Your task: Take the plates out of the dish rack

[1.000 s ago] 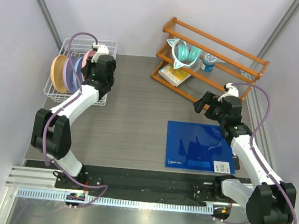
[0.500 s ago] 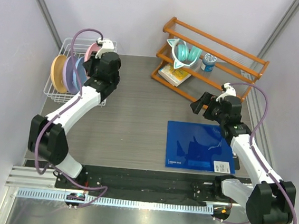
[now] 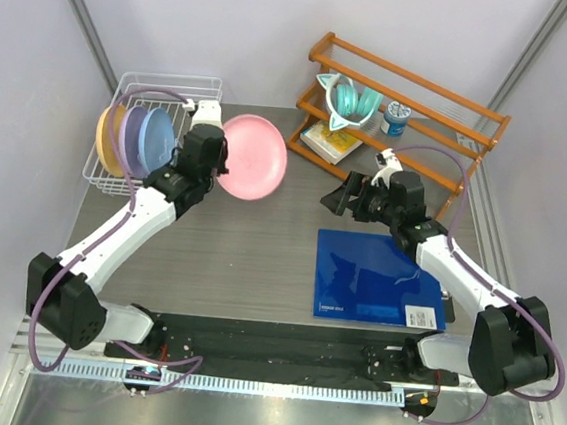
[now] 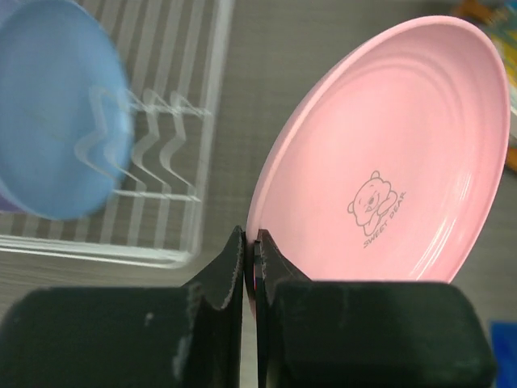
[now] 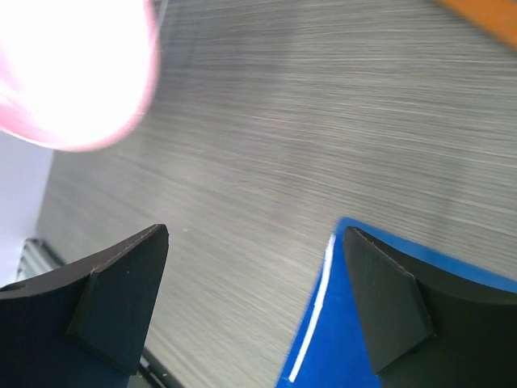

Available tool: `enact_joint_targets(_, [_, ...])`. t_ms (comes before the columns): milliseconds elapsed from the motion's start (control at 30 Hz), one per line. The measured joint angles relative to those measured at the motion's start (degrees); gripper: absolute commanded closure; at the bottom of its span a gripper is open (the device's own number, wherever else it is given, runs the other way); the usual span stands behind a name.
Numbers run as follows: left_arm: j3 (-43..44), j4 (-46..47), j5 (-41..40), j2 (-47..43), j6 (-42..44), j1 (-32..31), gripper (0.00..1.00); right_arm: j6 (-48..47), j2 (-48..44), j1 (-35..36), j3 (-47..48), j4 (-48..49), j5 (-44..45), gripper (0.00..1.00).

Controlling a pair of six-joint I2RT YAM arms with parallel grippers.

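Note:
My left gripper is shut on the rim of the pink plate and holds it in the air to the right of the white wire dish rack. The pink plate takes up the right half of the left wrist view, with my left gripper pinching its edge. The blue plate, lavender plate and yellow-orange plate stand upright in the rack. My right gripper is open and empty, above the table to the right of the pink plate; its wrist view shows the plate's edge.
A blue mat lies on the table at the right front. An orange wooden shelf rack at the back right holds a teal cup, a small jar and a book. The grey tabletop lies between the arms.
My left gripper has lifted the pink plate out of the rack and carried it right. My right arm has swung left toward the plate.

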Motion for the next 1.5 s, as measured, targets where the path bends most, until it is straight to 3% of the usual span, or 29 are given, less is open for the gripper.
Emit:
enact_joint_targets(167, [-6.1, 0.2, 12.3, 1.0, -8.2, -0.7, 1.0, 1.7, 1.7, 3.0, 0.5, 2.7, -0.7, 0.05])
enact_joint_targets(433, [-8.4, 2.4, 19.9, 3.0, -14.8, -3.1, 1.0, 1.9, 5.9, 6.2, 2.3, 3.4, 0.2, 0.09])
enact_joint_targets(600, [-9.2, 4.5, 21.4, 3.3, -16.5, -4.9, 1.0, 1.4, 10.0, 7.4, 4.6, 2.5, 2.3, 0.42])
enact_joint_targets(767, [-10.1, 5.3, 21.3, 3.4, -17.4, -5.9, 1.0, 0.7, 12.0, 7.8, 5.6, 0.4, 5.2, 0.95])
enact_joint_targets(800, [-10.3, 5.4, 21.1, 3.4, -17.3, -5.8, 1.0, 0.8, 12.0, 7.6, 5.6, 0.1, 5.4, 0.99])
enact_joint_targets(867, [-11.1, 5.0, 19.8, 3.4, -17.2, -5.7, 0.88, 1.8, 11.8, 7.5, 5.6, 0.2, 5.4, 0.99])
enact_joint_targets(900, [-11.3, 5.1, 19.6, 3.4, -17.4, -5.7, 0.76, 1.6, 11.6, 7.7, 5.7, -0.1, 5.7, 0.99])
enact_joint_targets(933, [-11.4, 5.0, 19.2, 3.4, -17.4, -5.7, 0.55, 1.6, 11.5, 7.8, 5.7, -0.5, 5.9, 0.99])
enact_joint_targets(1033, [-11.4, 4.9, 16.4, 3.1, -16.9, -5.9, 0.15, 1.0, 11.1, 8.0, 5.7, -1.5, 8.3, 0.99])
enact_joint_targets(1167, [-11.4, 4.2, 11.0, 1.4, -15.4, -5.9, 0.01, 0.3, 10.4, 8.0, 5.7, -4.3, 11.6, 0.99])
enact_joint_targets(1333, [-11.4, 3.2, 1.9, -3.3, -12.2, -5.9, 0.0, -0.3, 12.2, 7.8, 7.0, -7.6, 12.6, 0.99])
enact_joint_targets(1500, [-13.1, 4.1, -7.6, -9.3, -7.9, -5.9, 0.0, -1.0, 20.0, 7.8, 11.0, -8.3, 10.1, 0.99])
